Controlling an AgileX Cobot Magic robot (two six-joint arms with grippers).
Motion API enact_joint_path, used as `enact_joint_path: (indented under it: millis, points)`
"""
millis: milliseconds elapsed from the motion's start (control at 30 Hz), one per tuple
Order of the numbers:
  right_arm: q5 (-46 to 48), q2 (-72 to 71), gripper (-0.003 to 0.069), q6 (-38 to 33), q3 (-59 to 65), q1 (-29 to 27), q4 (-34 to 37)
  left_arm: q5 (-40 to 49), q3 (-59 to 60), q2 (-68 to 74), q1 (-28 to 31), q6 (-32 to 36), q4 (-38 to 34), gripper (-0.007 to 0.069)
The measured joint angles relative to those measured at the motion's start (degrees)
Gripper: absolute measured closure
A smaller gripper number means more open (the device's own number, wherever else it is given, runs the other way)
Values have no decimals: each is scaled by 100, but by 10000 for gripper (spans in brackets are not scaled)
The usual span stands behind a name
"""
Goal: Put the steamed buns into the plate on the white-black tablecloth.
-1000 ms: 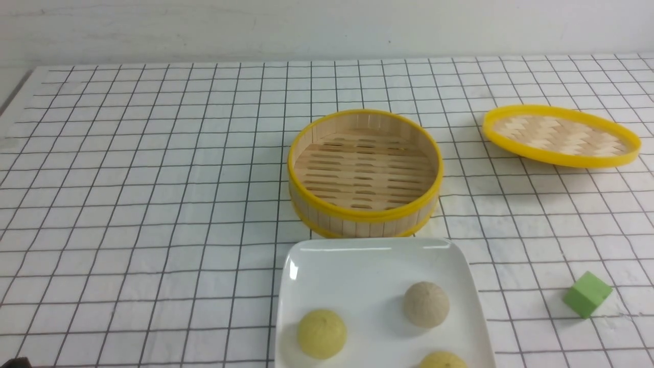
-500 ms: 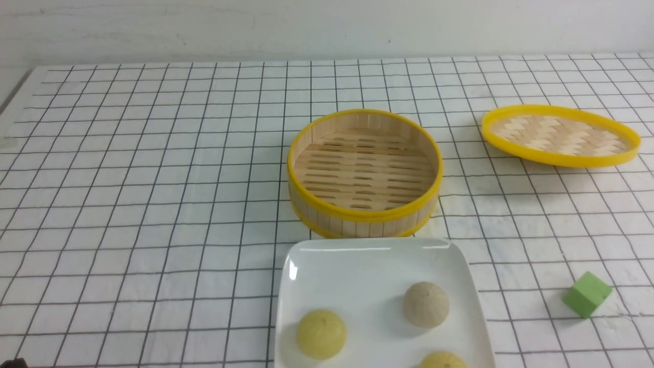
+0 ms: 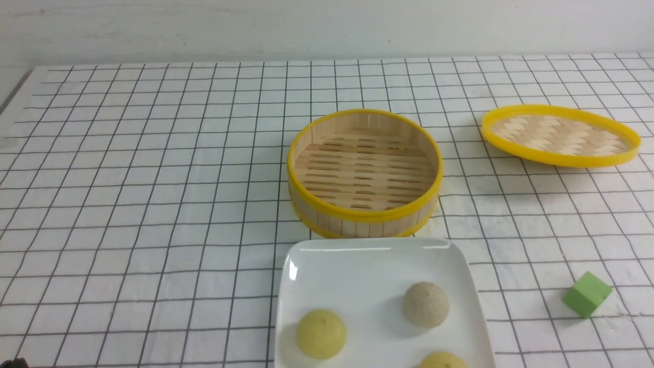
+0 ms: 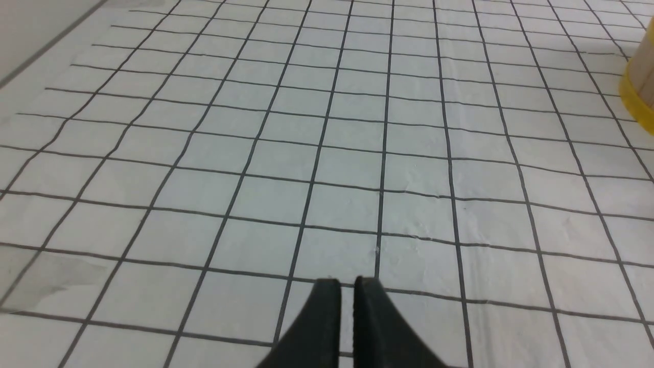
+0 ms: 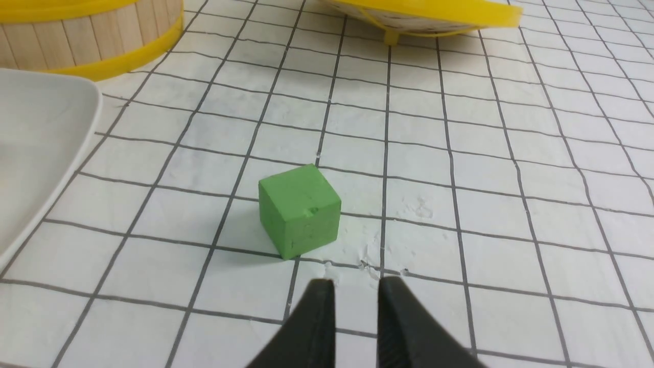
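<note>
Fingers of the left gripper (image 4: pixel 347 286) nearly meet over bare white-black tablecloth (image 3: pixel 153 204); the right gripper (image 5: pixel 356 291) stands narrowly parted near a green cube (image 5: pixel 299 209). Three steamed buns (image 3: pixel 425 304) sit domes-up on the plate (image 3: pixel 368 266).

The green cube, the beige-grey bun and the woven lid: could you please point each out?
green cube (image 5: pixel 299 209): right wrist view, front face.
beige-grey bun (image 3: pixel 426 304): front view, dome centre.
woven lid (image 3: pixel 559 135): front view, woven middle.

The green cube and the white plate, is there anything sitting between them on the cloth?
No. In the right wrist view, only bare white-black tablecloth lies between the green cube and the plate; the front view agrees.
</note>
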Motion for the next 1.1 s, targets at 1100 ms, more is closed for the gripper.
enact_joint_path:
  millis: [1100]
  points:
    - [0, 0, 460, 0, 0, 0, 0, 5, 0, 0, 0, -5, 0, 534]
